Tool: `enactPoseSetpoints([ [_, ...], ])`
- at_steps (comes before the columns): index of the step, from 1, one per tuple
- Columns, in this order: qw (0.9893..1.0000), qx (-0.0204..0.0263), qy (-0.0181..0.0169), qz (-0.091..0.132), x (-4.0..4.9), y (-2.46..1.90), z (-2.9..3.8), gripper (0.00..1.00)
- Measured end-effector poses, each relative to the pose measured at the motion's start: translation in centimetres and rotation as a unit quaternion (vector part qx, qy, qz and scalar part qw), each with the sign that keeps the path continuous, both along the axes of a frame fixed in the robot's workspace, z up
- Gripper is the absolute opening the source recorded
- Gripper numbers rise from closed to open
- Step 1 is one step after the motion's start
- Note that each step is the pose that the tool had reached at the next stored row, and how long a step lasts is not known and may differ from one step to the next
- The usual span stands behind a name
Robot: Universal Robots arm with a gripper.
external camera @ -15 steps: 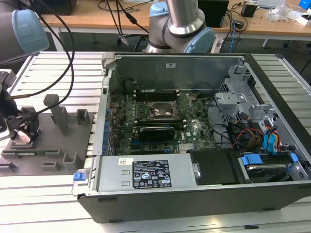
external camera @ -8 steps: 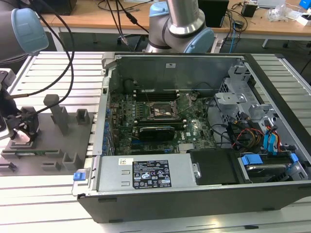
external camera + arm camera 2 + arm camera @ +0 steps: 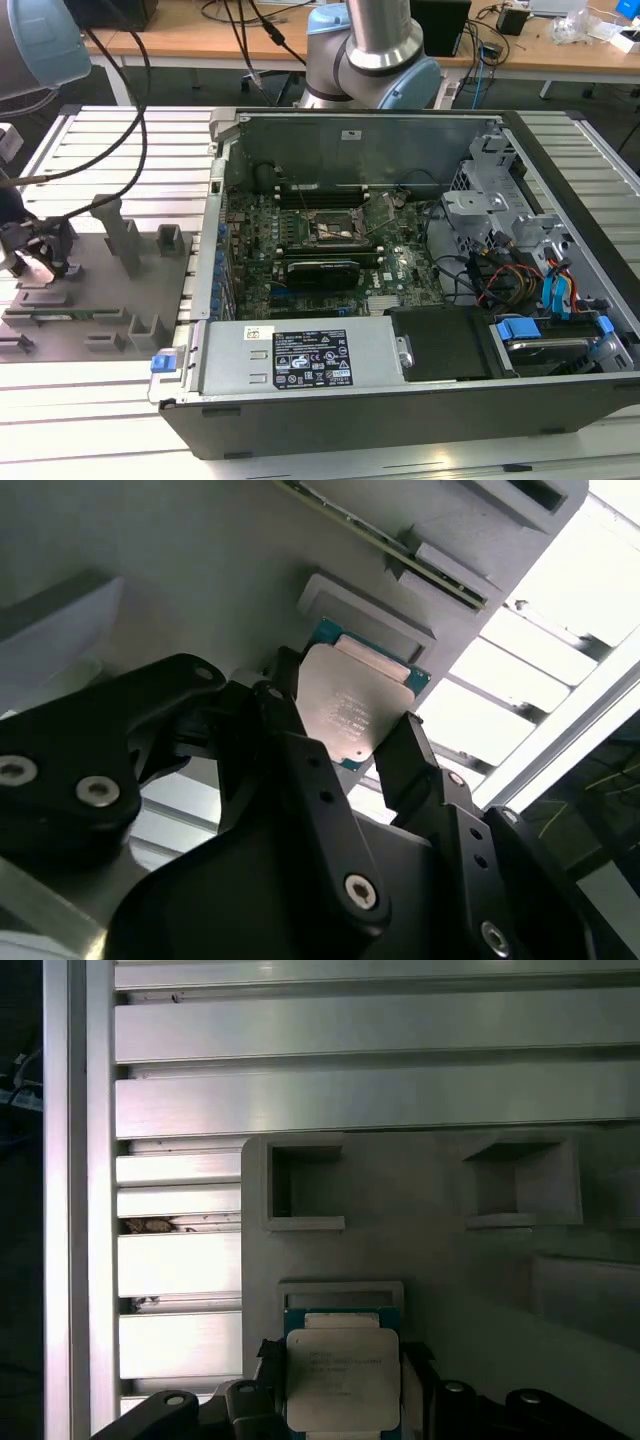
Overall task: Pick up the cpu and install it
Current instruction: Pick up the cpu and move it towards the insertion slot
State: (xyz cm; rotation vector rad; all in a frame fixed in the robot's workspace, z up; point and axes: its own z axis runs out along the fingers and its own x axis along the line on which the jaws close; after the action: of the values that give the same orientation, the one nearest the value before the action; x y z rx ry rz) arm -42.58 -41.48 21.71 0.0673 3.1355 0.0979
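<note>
So, gripper [image 3: 38, 262]: way over at the exterior view's left, hanging low over the grey tray [image 3: 90, 288], nowhere near the computer.
jaws: clenched on the cpu [image 3: 355, 705], one finger on each of two opposite edges in both wrist views. My guess is the edge grip is on purpose, so nothing presses on the shiny lid or the contact side underneath.
cpu: silver top facing the wrist cameras, thin green rim showing, square between the fingers [image 3: 268, 1362], right by a shallow framed pocket [image 3: 340, 1295] in the tray. Can't tell whether it has cleared the tray surface or is just touching it.
tray: grey plastic with upright blocks [image 3: 125, 238] and pockets, probably there to park each part in a known spot the arm can find.
table [image 3: 100, 410]: ribbed aluminium slats, with tray and case side by side on it.
PC case [image 3: 350, 150]: lying open in the middle, side panel off so an arm can get in from above, I reckon.
socket [image 3: 337, 228]: dark square with a metal frame on the motherboard [image 3: 290, 250], well apart from the gripper. Can't tell from here whether the frame is flipped open.
right end: drive cage [image 3: 500, 200] and a tangle of coloured cables [image 3: 545, 285], off to the side of the socket.
progress: the grab looks made, the install isn't.
</note>
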Motion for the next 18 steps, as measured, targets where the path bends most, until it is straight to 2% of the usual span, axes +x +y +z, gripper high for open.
enactPoseSetpoints([
  [5,1.0000,0.0000,-0.0005,0.000,0.00,0.00,1.58,0.55],
  [6,1.0000,0.0000,-0.0007,0.000,0.00,0.00,2.02,0.55],
  [7,1.0000,0.0000,-0.0013,0.000,0.00,0.00,2.75,0.55],
  [11,1.0000,-0.0001,-0.0027,0.000,0.00,0.03,4.56,0.55],
  [15,1.0000,-0.0008,-0.0081,0.000,-0.05,0.19,6.63,0.55],
  [18,0.9999,-0.0008,-0.0100,0.000,-0.05,0.25,7.83,0.55],
])
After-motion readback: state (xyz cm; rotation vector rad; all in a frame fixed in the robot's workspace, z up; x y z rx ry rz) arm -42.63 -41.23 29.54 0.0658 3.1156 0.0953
